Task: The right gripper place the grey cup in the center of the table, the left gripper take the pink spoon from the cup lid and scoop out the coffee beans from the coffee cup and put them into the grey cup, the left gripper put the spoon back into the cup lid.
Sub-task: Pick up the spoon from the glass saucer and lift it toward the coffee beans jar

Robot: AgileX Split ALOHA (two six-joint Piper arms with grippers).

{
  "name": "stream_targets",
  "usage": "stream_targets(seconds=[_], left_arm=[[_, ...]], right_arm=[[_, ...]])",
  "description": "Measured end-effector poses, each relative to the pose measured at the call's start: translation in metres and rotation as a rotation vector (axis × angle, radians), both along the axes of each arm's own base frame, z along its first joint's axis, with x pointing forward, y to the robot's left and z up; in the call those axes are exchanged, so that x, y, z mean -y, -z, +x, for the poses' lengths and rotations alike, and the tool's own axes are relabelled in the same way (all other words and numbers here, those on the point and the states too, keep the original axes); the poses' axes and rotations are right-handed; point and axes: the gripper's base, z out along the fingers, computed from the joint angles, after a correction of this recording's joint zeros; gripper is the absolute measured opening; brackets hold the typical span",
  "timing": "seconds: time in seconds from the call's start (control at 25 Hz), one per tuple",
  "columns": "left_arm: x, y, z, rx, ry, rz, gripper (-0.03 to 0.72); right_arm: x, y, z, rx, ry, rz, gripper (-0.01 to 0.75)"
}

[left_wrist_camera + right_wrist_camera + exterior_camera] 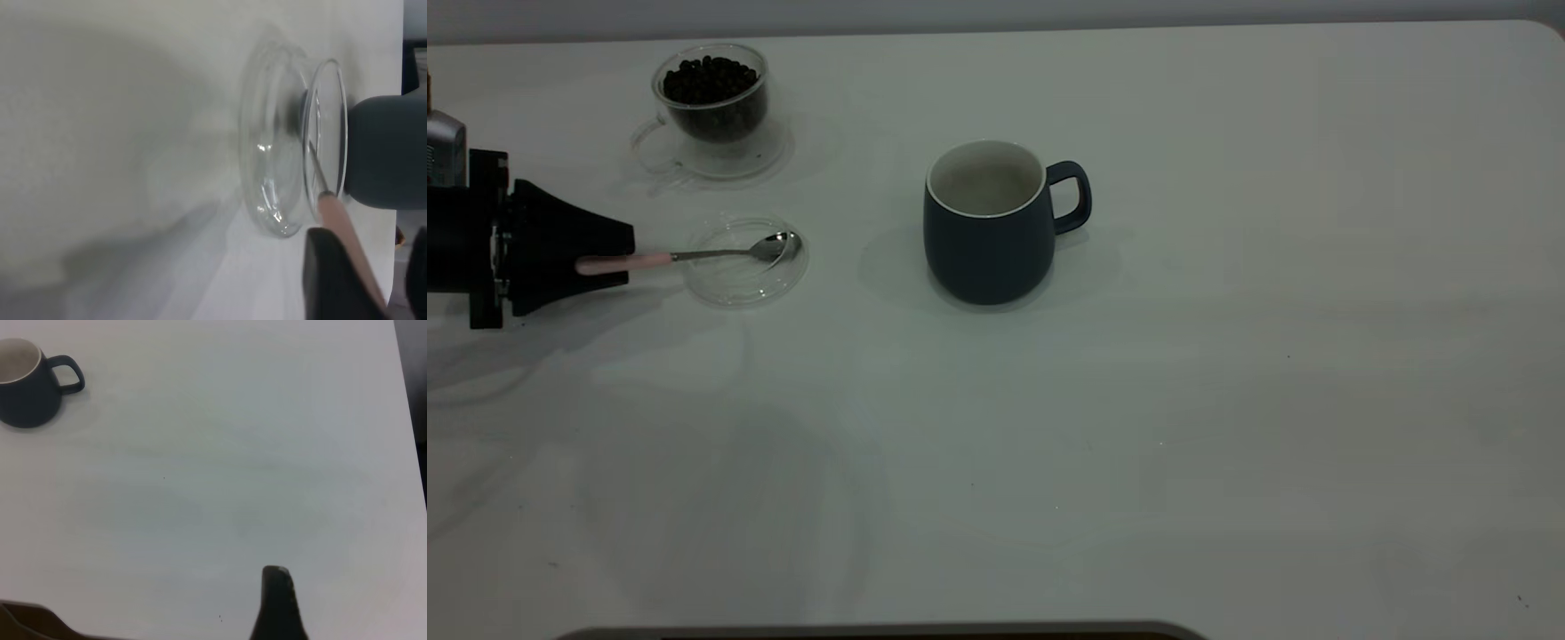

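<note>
At the tabletop's (1227,400) left edge, the left gripper's (609,262) black fingers pinch the pink handle of the thin, light, slippery metal spoon (694,256), its bowl resting in the clear glass cup lid (729,289).

We find no text, label, brand, number or sign that can be read in any of the three views. The dark grey ceramic cup with the pale inside (991,236) has a plain, unmarked wall, the clear glass coffee cup holding dark beans (713,93) and the round clear glass lid (747,262) bear no print, and the metal spoon with the pink handle (685,256) shows no stamp. The white desk (1227,356) carries no markings we can read.
</note>
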Motion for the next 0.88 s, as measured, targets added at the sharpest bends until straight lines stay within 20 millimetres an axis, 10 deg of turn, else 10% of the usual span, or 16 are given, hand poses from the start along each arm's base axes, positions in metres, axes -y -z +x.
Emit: stream_targets(seconds=[0.28,0.88], left_arm=[[-0.0001,-0.0001,0.0004,-0.001,-0.005,-0.002,0.145],[-0.0048,-0.002,-0.0032,-0.009,0.001,-0.031,0.126]], right_arm=[[0.0,0.0,0.0,0.0,0.0,0.0,0.588],[0.0,0.0,0.0,0.0,0.0,0.0,0.588]])
